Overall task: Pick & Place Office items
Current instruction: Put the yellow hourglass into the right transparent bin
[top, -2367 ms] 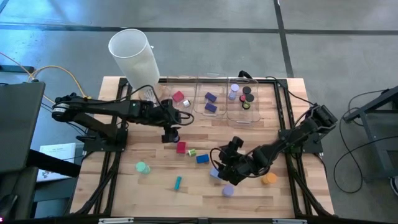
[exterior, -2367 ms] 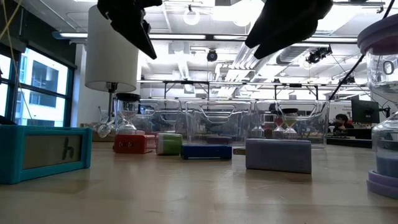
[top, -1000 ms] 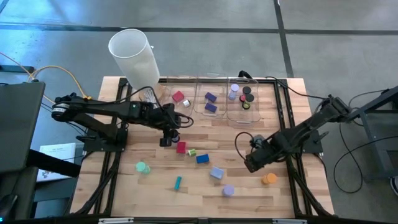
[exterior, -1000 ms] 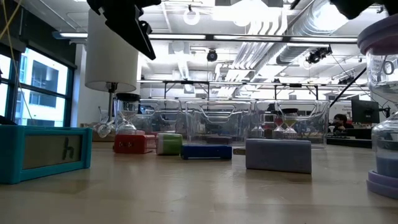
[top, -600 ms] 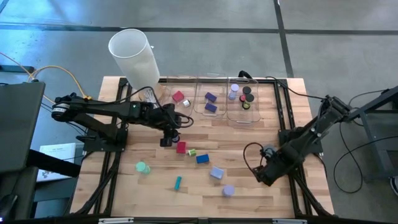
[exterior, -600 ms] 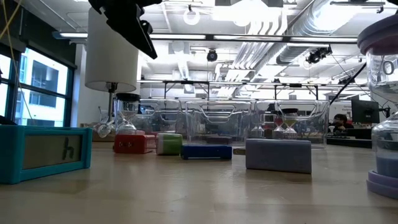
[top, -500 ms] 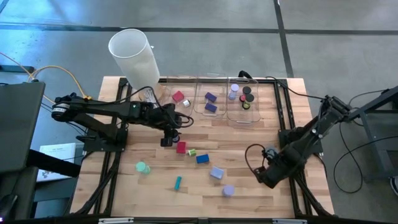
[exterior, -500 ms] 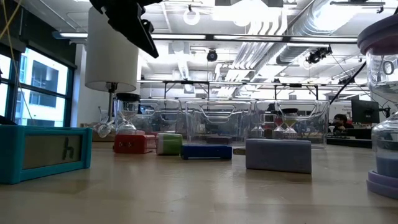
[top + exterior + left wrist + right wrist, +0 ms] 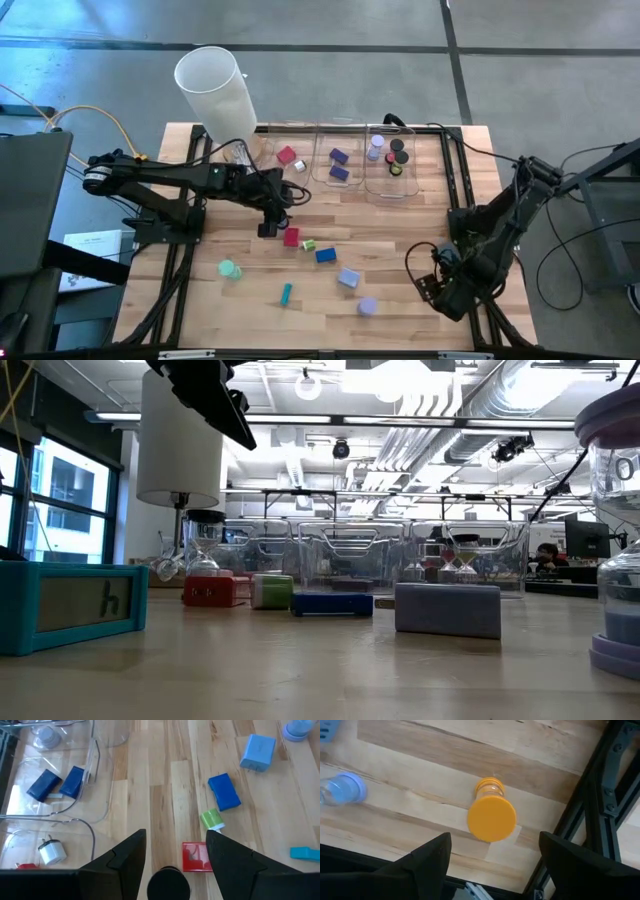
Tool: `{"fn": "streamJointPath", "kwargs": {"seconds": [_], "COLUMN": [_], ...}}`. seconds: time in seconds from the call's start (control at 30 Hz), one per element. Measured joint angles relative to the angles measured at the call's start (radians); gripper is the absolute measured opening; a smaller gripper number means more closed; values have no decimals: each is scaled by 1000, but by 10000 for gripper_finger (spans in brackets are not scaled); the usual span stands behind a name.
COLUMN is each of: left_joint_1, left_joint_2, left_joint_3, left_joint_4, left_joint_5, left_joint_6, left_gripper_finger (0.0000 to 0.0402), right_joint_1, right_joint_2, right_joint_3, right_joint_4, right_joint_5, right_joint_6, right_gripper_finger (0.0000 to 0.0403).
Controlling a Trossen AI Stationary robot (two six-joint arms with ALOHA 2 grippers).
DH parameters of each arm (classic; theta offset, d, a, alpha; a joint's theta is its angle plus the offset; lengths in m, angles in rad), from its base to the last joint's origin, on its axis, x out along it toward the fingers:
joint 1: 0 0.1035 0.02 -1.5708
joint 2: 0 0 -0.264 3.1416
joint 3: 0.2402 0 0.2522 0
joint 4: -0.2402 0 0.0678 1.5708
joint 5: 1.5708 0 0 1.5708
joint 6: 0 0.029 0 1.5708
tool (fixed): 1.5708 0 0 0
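My right gripper (image 9: 433,288) hangs open near the table's near right corner, pointing down. An orange hourglass stands on the wood below it, between the two spread fingers and clear of both. My left gripper (image 9: 272,222) is open above the table's middle left. A black-capped hourglass (image 9: 168,882) shows below, in the gap between its fingers, beside a red block (image 9: 195,856). Loose on the table are a small green and white charger plug, a blue block (image 9: 325,255), a pale purple block (image 9: 348,277), a lavender hourglass (image 9: 367,306), a teal stick (image 9: 286,293) and a green hourglass (image 9: 229,268).
Clear bins (image 9: 340,178) stand along the far edge, with blue blocks and hourglasses in them. A tall white cylinder (image 9: 215,85) rises at the far left corner. The black frame rail (image 9: 600,795) runs close beside the orange hourglass at the table's right edge.
My right gripper has swung from the middle right toward the table's near right corner, turning about its own axis, and now stands over the orange hourglass. Its fingers have stayed apart.
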Motion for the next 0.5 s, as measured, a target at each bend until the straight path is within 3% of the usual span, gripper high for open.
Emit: {"fn": "streamJointPath", "kwargs": {"seconds": [0.5], "left_joint_1": [2], "left_joint_2": [0], "left_joint_3": [0], "left_joint_4": [4], "left_joint_5": [0], "left_joint_6": [7], "left_gripper_finger": [197], "right_joint_1": [13], "right_joint_2": [80], "right_joint_3": [0], "right_joint_4": [7], "right_joint_5": [23], "right_joint_6": [-19], "right_gripper_finger": [291]}}
